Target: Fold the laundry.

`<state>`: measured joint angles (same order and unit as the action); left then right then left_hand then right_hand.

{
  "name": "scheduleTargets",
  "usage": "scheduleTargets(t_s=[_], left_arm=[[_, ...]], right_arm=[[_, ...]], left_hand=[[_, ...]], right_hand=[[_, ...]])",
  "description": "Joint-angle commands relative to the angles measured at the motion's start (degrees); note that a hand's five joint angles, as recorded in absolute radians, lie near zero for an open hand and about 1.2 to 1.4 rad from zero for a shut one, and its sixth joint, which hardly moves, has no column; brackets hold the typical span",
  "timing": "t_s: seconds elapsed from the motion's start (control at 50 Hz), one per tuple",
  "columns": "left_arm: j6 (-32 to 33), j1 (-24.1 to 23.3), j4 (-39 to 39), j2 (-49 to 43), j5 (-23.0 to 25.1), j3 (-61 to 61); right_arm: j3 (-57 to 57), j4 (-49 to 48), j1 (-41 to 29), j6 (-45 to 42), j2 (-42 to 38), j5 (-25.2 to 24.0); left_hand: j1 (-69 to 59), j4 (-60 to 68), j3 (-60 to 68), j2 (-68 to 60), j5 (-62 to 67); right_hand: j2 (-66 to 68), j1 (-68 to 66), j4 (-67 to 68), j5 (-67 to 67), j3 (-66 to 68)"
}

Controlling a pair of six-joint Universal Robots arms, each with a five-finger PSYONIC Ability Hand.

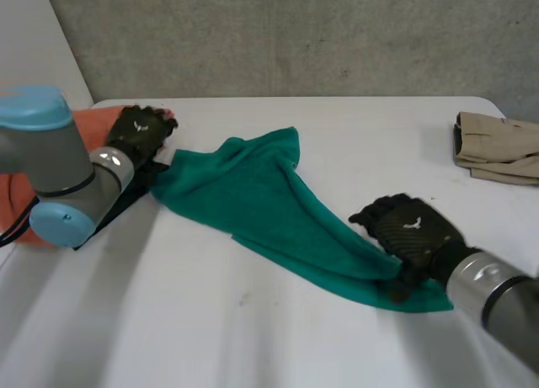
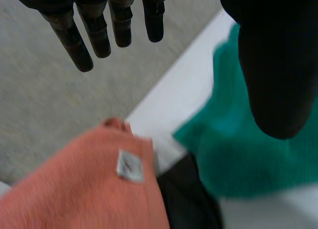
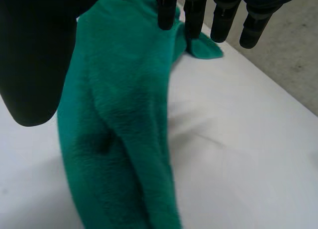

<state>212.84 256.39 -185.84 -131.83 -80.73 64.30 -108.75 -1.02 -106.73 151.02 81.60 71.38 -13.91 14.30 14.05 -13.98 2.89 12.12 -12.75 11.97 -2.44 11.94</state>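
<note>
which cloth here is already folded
The beige garment, apart at the far right: a neat flat stack. The green towel lies rumpled, the orange cloth bunched.

left hand (image 1: 139, 134) is hovering upper left, fingers straight; right hand (image 1: 410, 232) is hovering lower right, fingers straight, thumb spread.

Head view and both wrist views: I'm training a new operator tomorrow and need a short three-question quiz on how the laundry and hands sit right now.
1. True or false: the folded tan clothes lie apart from the green towel.
2. Fill in: the cloth near the left hand is ___ in colour.
3. The right hand is over: A) the towel's middle, B) the towel's near end, C) the tan clothes.

Key: 1 true; 2 orange; 3 B.
</note>
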Motion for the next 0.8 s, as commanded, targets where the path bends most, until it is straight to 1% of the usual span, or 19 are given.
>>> scheduleTargets(t_s=[0.02,0.12,0.16,0.24,0.28,0.3,0.34,0.36,0.38,0.4,0.42,0.52,0.54,0.6,0.62,0.66,0.7,0.78,0.8], left_arm=[[1.97,1.04,0.3,-9.31,2.68,-6.63],[1.88,0.87,0.3,-12.92,4.61,-10.06],[1.97,0.78,0.21,-14.24,5.92,-11.03],[2.05,0.43,0.21,-16.0,6.37,-12.61],[2.05,0.34,0.21,-16.71,6.37,-13.4],[1.97,0.25,0.12,-17.23,6.2,-14.1],[1.97,0.08,0.12,-17.5,5.58,-14.63],[1.88,-0.01,0.12,-17.59,5.49,-14.72],[1.88,-0.19,0.12,-17.5,5.32,-14.73],[1.88,-0.28,0.12,-17.41,5.23,-14.73],[1.88,-0.54,0.21,-17.41,5.23,-14.64],[1.53,-3.08,0.82,-15.66,2.86,-13.06],[1.09,-3.79,1.78,-12.35,1.03,-11.49],[0.74,-4.76,3.46,-5.3,-1.01,-8.06],[0.04,-5.02,4.25,-0.15,-1.62,-5.09],[-1.19,-5.46,4.78,3.84,-1.71,-2.7],[-4.26,-6.25,5.48,10.51,-1.89,0.91],[-9.8,-7.83,7.33,21.33,-1.63,7.32],[-10.51,-8.01,7.59,22.83,-1.45,8.64]], right_arm=[[-1.38,-8.73,-4.63,0.06,-7.24,8.07],[-1.9,-12.85,-5.51,0.06,-10.32,9.48],[-2.34,-15.13,-5.6,-0.02,-10.85,9.57],[-2.43,-17.08,-5.86,-0.02,-11.38,9.75],[-2.43,-17.26,-5.95,-0.46,-11.99,9.75],[-2.35,-17.43,-5.95,-0.55,-12.17,9.66],[-2.17,-17.87,-5.95,-0.64,-12.61,9.66],[-2.0,-18.48,-5.86,-0.73,-13.04,9.75],[-1.91,-18.84,-5.69,-0.81,-13.22,9.75],[-1.91,-19.28,-5.51,-0.82,-13.22,9.83],[-1.82,-19.72,-5.34,-0.82,-13.22,10.01],[-0.94,-20.51,-4.2,-1.86,-11.21,11.94],[-0.68,-20.08,-4.1,-2.39,-10.07,12.03],[0.55,-18.76,-3.84,-5.55,-4.19,11.86],[1.08,-18.06,-3.67,-6.34,-2.95,11.86],[3.7,-15.43,-2.01,-8.89,0.21,11.51],[5.99,-13.32,-0.51,-10.13,1.45,11.24],[12.67,-8.22,3.27,-12.33,2.24,7.21],[15.82,-6.38,4.76,-12.85,2.16,4.94]], left_hand=[[-5.56,5.17,5.41,-5.48,6.57],[-9.09,8.7,8.94,-9.01,10.1],[-13.1,12.71,12.96,-13.03,14.12],[-20.18,19.79,20.03,-20.1,21.19],[-27.56,27.17,27.41,-27.48,28.57],[-37.59,37.2,37.44,-37.51,38.6],[-48.56,48.17,48.42,-48.49,49.58],[-55.45,55.06,55.3,-55.38,56.46],[-65.99,65.6,65.84,-65.91,67.0],[-66.09,65.7,65.95,-66.02,67.11],[-66.09,65.7,65.95,-66.02,67.11],[-66.09,65.7,65.95,-66.02,67.11],[-66.09,65.7,65.95,-66.02,67.11],[-66.09,65.7,65.95,-66.02,67.11],[-66.09,65.7,65.95,-66.02,67.11],[-66.09,65.7,65.95,-66.02,67.11],[-66.09,65.7,65.95,-66.02,67.11],[-66.09,65.7,65.95,-66.02,67.11],[-66.09,65.7,65.95,-66.02,67.11]], right_hand=[[2.67,-2.04,2.82,-2.35,2.85],[7.03,-6.4,7.18,-6.7,7.21],[11.23,-10.6,11.37,-10.9,11.41],[15.45,-14.82,15.6,-15.12,15.63],[21.8,-21.17,21.95,-21.48,21.98],[25.02,-24.38,25.16,-24.69,25.19],[30.91,-30.27,31.05,-30.58,31.08],[42.26,-41.63,42.41,-41.93,42.44],[52.36,-51.73,52.51,-52.04,52.54],[63.12,-62.49,63.27,-62.8,63.3],[67.84,-67.2,67.98,-67.51,68.01],[67.88,-67.25,68.03,-67.56,68.06],[67.88,-67.25,68.03,-67.56,68.06],[67.88,-67.25,68.03,-67.56,68.06],[67.88,-67.25,68.03,-67.56,68.06],[67.88,-67.25,68.03,-67.56,68.06],[67.88,-67.25,68.03,-67.56,68.06],[67.88,-67.25,68.03,-67.56,68.06],[67.88,-67.25,68.03,-67.56,68.06]])
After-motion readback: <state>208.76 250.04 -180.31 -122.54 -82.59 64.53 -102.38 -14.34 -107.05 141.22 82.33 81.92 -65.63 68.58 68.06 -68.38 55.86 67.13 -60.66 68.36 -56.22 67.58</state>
